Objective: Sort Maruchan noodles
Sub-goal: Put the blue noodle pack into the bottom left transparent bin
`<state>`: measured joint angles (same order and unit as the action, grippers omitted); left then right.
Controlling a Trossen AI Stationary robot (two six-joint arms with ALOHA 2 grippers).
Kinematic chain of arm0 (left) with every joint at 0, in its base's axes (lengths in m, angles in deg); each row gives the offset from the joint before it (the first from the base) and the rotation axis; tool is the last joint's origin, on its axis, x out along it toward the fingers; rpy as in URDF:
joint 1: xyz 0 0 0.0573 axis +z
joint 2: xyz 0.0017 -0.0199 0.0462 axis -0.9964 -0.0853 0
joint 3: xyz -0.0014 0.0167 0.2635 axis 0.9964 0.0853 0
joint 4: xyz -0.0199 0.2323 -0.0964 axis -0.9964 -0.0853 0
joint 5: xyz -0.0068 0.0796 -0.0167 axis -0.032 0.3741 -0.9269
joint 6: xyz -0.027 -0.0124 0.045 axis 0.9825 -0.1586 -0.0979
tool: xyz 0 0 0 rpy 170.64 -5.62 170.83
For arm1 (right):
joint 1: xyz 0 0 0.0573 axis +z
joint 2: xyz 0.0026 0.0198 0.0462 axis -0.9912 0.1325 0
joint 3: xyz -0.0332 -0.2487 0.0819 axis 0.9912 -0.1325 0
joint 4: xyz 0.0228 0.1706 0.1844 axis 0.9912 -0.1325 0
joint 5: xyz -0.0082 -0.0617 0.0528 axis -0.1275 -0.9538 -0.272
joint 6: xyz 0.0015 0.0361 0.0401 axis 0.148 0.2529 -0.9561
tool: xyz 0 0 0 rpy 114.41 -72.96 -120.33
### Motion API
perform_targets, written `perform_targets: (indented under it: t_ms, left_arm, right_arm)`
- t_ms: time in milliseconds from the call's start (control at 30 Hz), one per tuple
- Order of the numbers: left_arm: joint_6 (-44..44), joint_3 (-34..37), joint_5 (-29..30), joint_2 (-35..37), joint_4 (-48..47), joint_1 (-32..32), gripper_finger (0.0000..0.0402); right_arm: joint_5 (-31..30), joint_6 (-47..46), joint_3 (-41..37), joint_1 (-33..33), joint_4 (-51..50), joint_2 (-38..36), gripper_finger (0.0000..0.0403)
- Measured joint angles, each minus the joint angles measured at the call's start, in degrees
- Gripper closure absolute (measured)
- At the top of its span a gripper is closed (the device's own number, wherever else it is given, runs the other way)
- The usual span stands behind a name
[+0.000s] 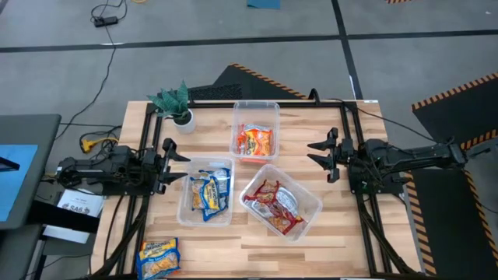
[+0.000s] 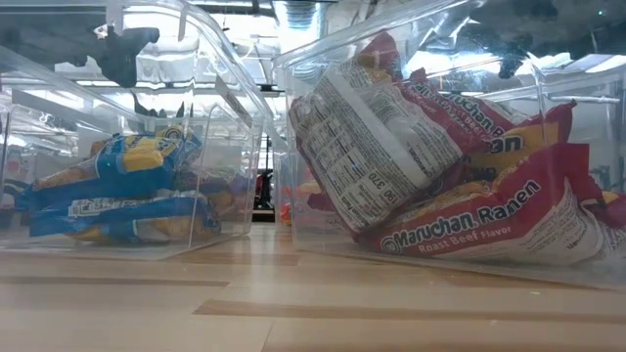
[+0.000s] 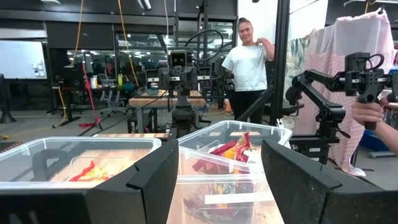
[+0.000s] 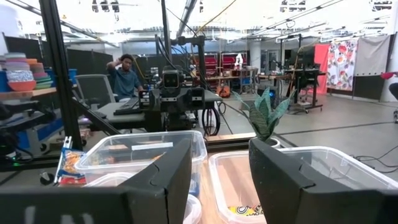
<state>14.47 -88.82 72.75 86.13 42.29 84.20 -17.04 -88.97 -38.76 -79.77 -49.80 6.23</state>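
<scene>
Both pincers, left pincer [image 1: 177, 162] and right pincer [image 1: 320, 155], gape empty beside shiny Maruchan noodles [image 1: 271, 204] sorted by colour

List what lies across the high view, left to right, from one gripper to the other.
left gripper → bin of blue packets → bin of orange packets → bin of red packets → right gripper

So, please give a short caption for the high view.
Three clear bins hold sorted Maruchan noodles; one packet lies loose while both open grippers wait.
</scene>
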Motion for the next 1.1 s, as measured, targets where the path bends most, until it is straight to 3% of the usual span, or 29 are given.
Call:
perform_targets:
  t_ms: [1100]
  left_arm:
    - [-0.8,0.0,0.0,0.0,-0.1,0.0,0.0182]
  right_arm:
    - [0.0,-1.5,0.0,-0.1,0.4,0.0,0.0221]
